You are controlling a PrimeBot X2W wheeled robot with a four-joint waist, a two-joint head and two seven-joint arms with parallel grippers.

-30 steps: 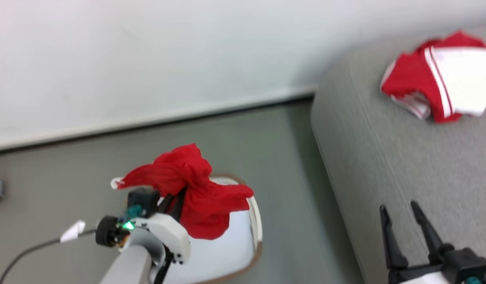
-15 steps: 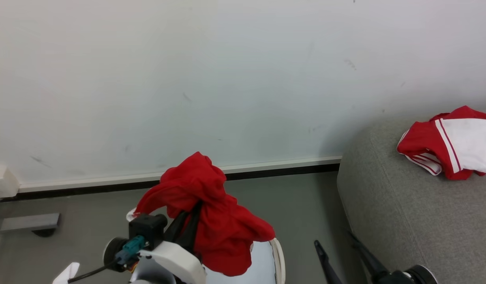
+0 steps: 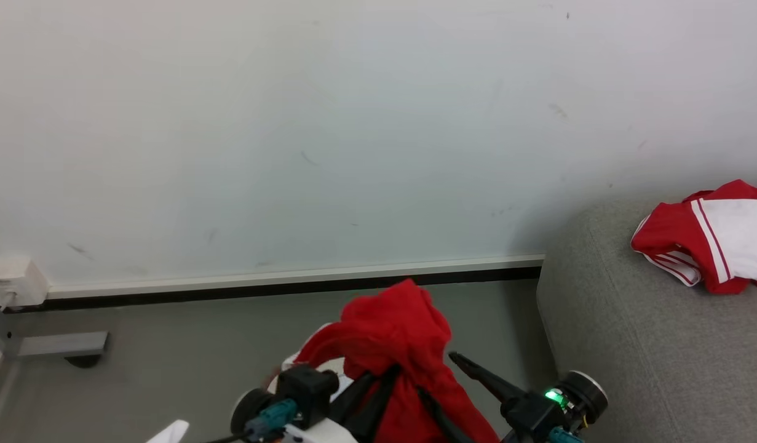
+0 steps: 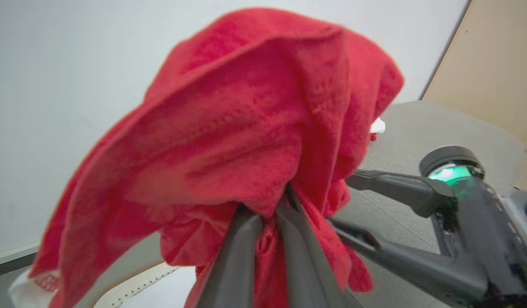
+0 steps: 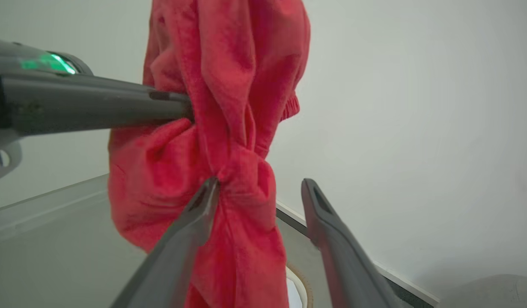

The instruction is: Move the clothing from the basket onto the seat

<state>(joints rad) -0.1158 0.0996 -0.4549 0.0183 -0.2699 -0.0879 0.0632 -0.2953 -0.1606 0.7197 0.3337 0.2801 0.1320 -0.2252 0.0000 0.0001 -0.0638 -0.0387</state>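
My left gripper (image 4: 267, 209) stayed pinched on the garment (image 3: 393, 326); my right gripper (image 5: 260, 186) had swung in, spread around it, likely for a handover toward the seat (image 3: 624, 363).

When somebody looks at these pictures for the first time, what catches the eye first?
A bright red garment, bunched and lifted in the shut left gripper, low in the middle of the head view; the open right gripper straddles its hanging fold. At the far right, a second red-and-white garment lies on the grey sofa.
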